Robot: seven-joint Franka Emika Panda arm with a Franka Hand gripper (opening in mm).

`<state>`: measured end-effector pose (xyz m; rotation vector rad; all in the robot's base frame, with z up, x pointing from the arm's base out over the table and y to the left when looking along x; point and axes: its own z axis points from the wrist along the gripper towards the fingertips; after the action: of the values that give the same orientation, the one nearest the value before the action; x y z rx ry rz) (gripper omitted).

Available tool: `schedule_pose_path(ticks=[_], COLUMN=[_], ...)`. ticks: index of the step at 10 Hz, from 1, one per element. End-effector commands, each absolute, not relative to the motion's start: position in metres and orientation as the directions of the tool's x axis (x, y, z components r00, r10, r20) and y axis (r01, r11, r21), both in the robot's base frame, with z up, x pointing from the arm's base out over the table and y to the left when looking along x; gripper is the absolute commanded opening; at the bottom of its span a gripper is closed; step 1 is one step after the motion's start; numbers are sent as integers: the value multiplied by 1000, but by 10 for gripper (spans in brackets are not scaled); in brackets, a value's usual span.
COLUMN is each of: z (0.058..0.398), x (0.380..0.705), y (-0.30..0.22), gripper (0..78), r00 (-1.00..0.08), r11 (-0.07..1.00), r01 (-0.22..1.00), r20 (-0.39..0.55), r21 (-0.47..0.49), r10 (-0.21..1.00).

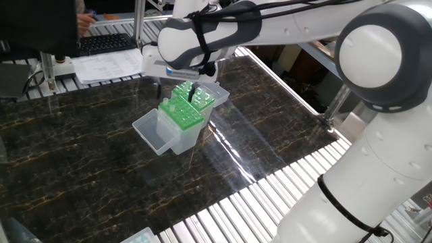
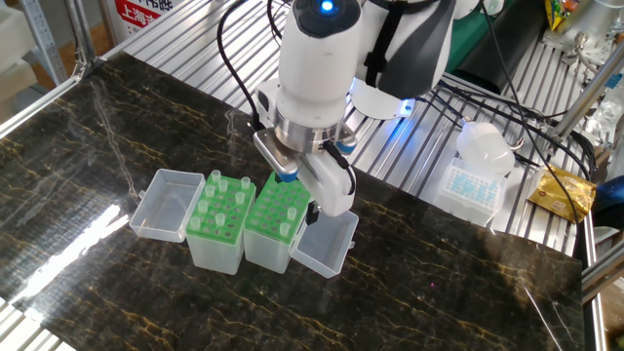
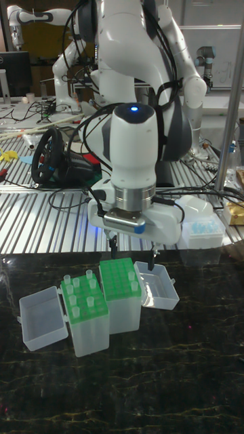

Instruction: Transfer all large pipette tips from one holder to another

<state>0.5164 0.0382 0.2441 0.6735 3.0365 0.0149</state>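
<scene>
My gripper (image 3: 133, 258) hangs just above the two green-topped racks on the dark marbled table (image 2: 458, 292), its jaws spread wide and holding nothing: one dark finger (image 3: 155, 258) points down over the open clear lid (image 2: 327, 244) at the right, the other sits over the rear edge of the nearer rack. The large pipette tips (image 2: 218, 200) stand upright in the left holder (image 2: 216, 226), long axes vertical, wide round collars up and narrow ends sunk into the green plate. A few more tips (image 2: 285, 227) stand the same way near the front of the right holder (image 2: 275, 216), most of whose holes look bare. The two holders stand touching side by side, each with its clear lid folded out flat to the outer side; the left lid (image 2: 163, 203) lies open on the table. Ribbed metal rails (image 2: 185, 49) border the dark slab. Behind them sit a small box of blue tips (image 2: 468, 185), black cables (image 2: 507, 88), and a keyboard and papers (image 1: 111, 64) at the far end.
</scene>
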Motion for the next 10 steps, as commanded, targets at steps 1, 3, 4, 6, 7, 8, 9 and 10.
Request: schedule_pose_path(ticks=[1, 3, 4, 6, 7, 8, 9, 10], z=[234, 230, 225, 219, 213, 213, 212, 209], x=[518, 517, 517, 517, 516, 516, 516, 516], y=[40, 41, 41, 41, 41, 41, 41, 41], gripper=[774, 774, 774, 774, 774, 774, 774, 774], r00=[-917, -917, -918, -918, -918, -917, -917, -917], r11=[917, 918, 919, 919, 920, 919, 919, 919], r01=[398, 396, 393, 393, 392, 394, 394, 394], r20=[-39, -40, -42, -47, -56, -55, -53, -53], r21=[11, 14, 16, 20, 25, 25, 27, 28], r10=[398, 397, 394, 394, 393, 395, 395, 395])
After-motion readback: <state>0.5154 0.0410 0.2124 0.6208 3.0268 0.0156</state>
